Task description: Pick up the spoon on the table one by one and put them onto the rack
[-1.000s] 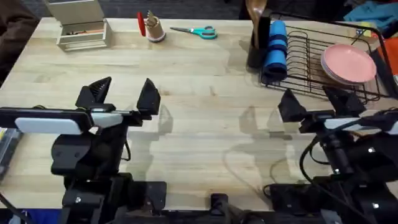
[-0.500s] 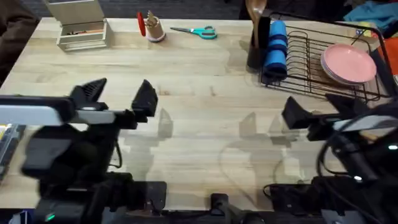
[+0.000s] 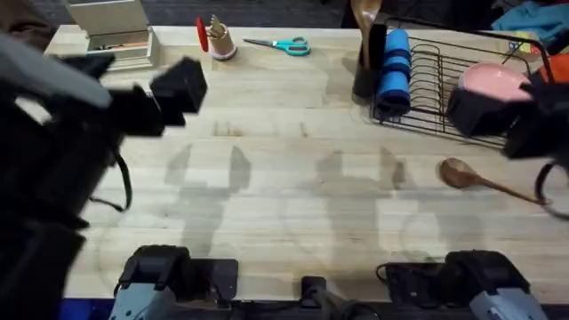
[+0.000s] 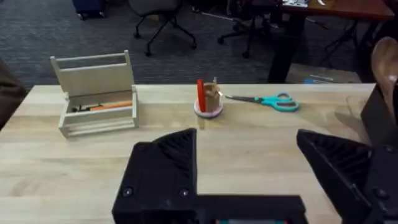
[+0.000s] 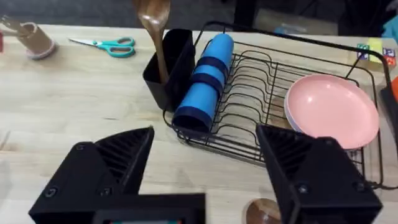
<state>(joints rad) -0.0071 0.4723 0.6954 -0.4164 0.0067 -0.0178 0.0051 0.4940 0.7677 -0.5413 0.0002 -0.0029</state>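
One wooden spoon stands in the rack's utensil cup; another spoon lies on the tabletop just before the rack. The left gripper and right gripper are both spread apart, holding nothing.

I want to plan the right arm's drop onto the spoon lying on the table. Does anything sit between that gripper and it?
Nothing visible does. The right gripper hangs open just above the spoon, with bare table around it.

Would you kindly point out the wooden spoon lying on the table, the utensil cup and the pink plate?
wooden spoon [image 3: 460, 172], overhead view, on its oval bowl.
utensil cup [image 5: 174, 62], right wrist view, on its black side wall.
pink plate [image 5: 333, 109], right wrist view, on the middle of its face.
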